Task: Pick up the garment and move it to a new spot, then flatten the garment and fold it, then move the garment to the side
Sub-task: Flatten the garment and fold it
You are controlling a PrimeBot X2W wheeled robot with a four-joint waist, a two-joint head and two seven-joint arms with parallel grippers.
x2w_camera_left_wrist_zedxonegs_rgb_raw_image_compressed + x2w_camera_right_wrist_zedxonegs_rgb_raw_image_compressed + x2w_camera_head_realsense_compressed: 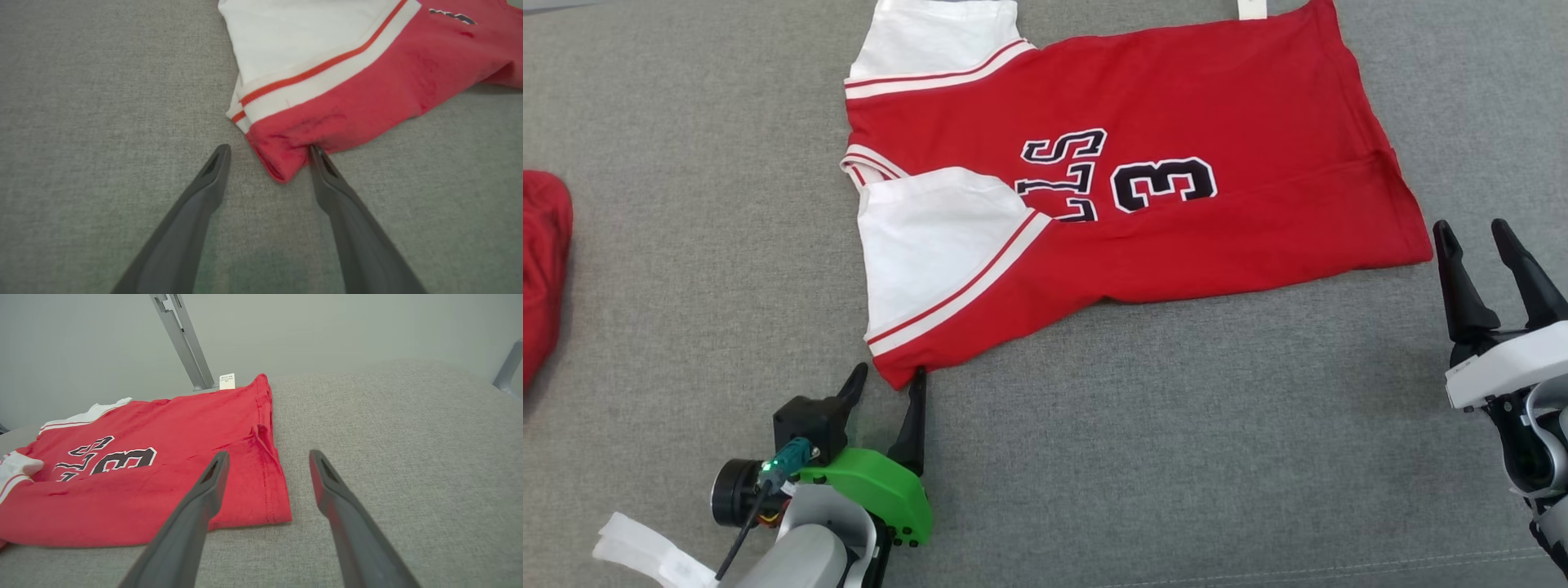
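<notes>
The garment [1176, 114] is a red jersey with white sleeves, black lettering and a "3", lying spread on the grey fabric surface with its hem to the right. Its near sleeve is folded over the body. My left gripper [888, 378] stands open at the jersey's near left corner; in the left wrist view that red corner [282, 163] lies between the open fingers, the right fingertip touching its edge. My right gripper [1474, 233] is open just off the hem's near right corner, and in the right wrist view the garment's hem end shows between its fingers.
A second red cloth [543, 261] lies at the far left edge. A white tag [1252, 8] sticks out past the jersey's far edge. Metal frame legs [182, 339] rise beyond the surface. Bare grey fabric [1176, 457] stretches between the two grippers.
</notes>
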